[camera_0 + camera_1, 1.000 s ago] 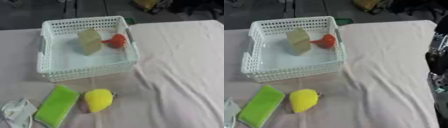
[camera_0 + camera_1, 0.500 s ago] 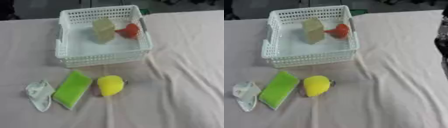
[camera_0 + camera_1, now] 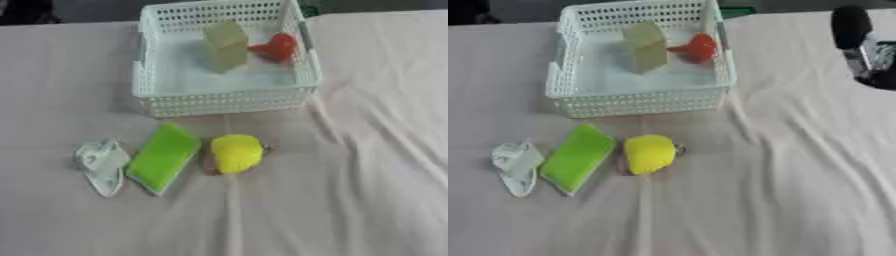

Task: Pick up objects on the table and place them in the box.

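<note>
Inside the basket [image 3: 225,102] sit a pale block [image 3: 225,46] and red piece [image 3: 277,47]; outside, just before it, remain a yellow object [image 3: 236,153], green slab [image 3: 163,157] and whitish scrap [image 3: 101,162]; right hand [image 3: 859,46], beside the basket, grip unclear.

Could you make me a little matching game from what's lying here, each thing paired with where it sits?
Things:
1. pale green block
2. round yellow object
3. bright green flat pad
4. crumpled whitish object

Places:
A. farthest left on the cloth
B. inside the white plastic basket, beside the red object
C. on the cloth, between the other two loose things
D. rightmost of the loose things

Pairs: 1-B, 2-D, 3-C, 4-A
</note>
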Controlling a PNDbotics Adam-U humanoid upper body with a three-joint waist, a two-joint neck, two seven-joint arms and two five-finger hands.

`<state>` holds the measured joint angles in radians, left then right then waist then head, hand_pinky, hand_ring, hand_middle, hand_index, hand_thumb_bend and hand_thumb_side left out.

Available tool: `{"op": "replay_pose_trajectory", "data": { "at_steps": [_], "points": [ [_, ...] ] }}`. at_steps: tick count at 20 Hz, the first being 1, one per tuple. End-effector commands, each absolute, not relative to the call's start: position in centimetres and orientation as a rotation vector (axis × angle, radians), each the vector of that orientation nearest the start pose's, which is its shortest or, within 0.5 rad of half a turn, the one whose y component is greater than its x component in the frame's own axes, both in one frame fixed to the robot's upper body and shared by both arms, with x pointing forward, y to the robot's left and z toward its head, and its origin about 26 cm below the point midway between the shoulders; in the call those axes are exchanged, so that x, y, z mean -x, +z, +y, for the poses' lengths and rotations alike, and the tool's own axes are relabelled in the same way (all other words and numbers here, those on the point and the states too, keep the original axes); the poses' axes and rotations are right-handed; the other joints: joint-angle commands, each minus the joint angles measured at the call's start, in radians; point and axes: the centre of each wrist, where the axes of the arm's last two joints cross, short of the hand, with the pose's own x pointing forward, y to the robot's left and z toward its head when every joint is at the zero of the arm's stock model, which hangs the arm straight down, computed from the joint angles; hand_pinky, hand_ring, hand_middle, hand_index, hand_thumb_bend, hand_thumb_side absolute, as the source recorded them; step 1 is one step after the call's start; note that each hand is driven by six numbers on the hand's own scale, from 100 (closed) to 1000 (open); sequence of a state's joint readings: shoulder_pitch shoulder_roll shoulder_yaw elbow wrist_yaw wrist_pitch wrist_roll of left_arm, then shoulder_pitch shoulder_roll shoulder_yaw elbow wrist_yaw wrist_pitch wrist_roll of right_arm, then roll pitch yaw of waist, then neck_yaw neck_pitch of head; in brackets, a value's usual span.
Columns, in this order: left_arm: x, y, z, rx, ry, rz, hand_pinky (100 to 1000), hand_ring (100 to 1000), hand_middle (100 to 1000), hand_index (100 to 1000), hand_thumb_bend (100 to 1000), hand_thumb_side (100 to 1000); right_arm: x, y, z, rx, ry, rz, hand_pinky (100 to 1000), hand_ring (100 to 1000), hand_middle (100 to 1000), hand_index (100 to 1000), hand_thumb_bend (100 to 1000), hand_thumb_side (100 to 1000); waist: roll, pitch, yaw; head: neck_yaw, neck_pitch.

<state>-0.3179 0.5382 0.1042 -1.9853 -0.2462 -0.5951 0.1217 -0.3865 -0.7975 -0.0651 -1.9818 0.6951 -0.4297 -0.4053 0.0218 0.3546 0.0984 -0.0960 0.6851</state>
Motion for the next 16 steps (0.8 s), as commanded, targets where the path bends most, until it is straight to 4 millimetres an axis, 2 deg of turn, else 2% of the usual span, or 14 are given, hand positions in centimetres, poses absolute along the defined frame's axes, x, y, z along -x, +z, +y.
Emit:
{"op": "replay_pose_trajectory", "data": {
  "at_steps": [1, 6, 7, 8, 16],
  "points": [
    [-29.4, 24.6, 31.3, 0.694, 0.881, 3.056, 1000, 995, 953, 1000, 100, 917, -28.9, 30.3, -32.1, -1.28, -1.162, 2.496, 821, 833, 819, 948, 459, 1000, -0.004, -0.03, 0.002, -0.002, 0.003],
    [-29.5, 24.4, 31.1, 0.687, 0.909, 3.065, 1000, 994, 952, 1000, 100, 922, -28.9, 31.4, -30.9, -1.268, -1.458, 2.397, 842, 865, 843, 963, 484, 1000, -0.018, -0.044, 0.006, -0.012, 0.003],
    [-29.5, 24.4, 31.1, 0.687, 0.91, 3.067, 1000, 993, 951, 1000, 100, 923, -29.0, 31.5, -30.8, -1.269, -1.496, 2.381, 846, 871, 845, 963, 564, 1000, -0.019, -0.046, 0.007, -0.013, 0.003],
    [-29.5, 24.4, 31.0, 0.685, 0.909, 3.07, 1000, 993, 950, 1000, 100, 925, -29.0, 31.5, -30.6, -1.262, -1.546, 2.356, 848, 872, 850, 964, 475, 1000, -0.022, -0.047, 0.009, -0.017, 0.001],
    [-29.5, 24.4, 30.8, 0.654, 0.899, 3.091, 1000, 991, 949, 1000, 100, 932, -29.3, 31.6, -28.7, -1.205, -1.748, 2.223, 866, 893, 869, 971, 465, 1000, -0.032, -0.055, 0.019, -0.041, -0.004]
  ]
}}
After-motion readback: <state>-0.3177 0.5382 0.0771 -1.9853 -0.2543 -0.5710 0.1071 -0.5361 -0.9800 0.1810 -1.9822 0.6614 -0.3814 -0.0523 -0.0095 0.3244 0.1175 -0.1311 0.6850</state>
